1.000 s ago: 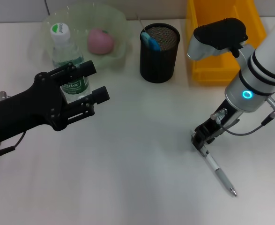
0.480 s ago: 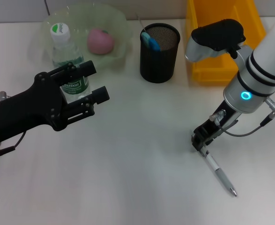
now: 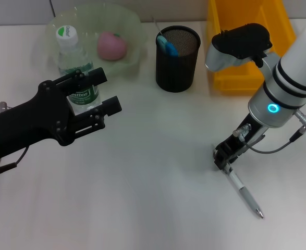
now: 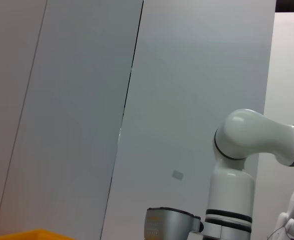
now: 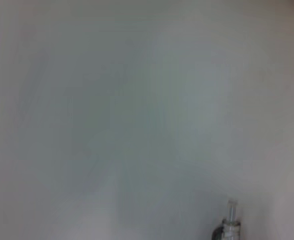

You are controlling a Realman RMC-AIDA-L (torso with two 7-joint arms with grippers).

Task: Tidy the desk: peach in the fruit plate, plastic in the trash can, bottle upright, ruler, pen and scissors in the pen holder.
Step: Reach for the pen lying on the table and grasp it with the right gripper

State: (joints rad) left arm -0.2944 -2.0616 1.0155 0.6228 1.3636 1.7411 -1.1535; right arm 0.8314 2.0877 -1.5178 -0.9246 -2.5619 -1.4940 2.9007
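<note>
Right arm (image 3: 278, 99) shifted slightly, pen (image 3: 243, 192) unmoved

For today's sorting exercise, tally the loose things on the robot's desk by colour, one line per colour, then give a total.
Green: 2, the fruit plate and the bottle
Pink: 1, the peach
Black: 1, the pen holder
Yellow: 1, the bin
Silver: 1, the pen
Blue: 1, the thing in the pen holder
Total: 7
</note>
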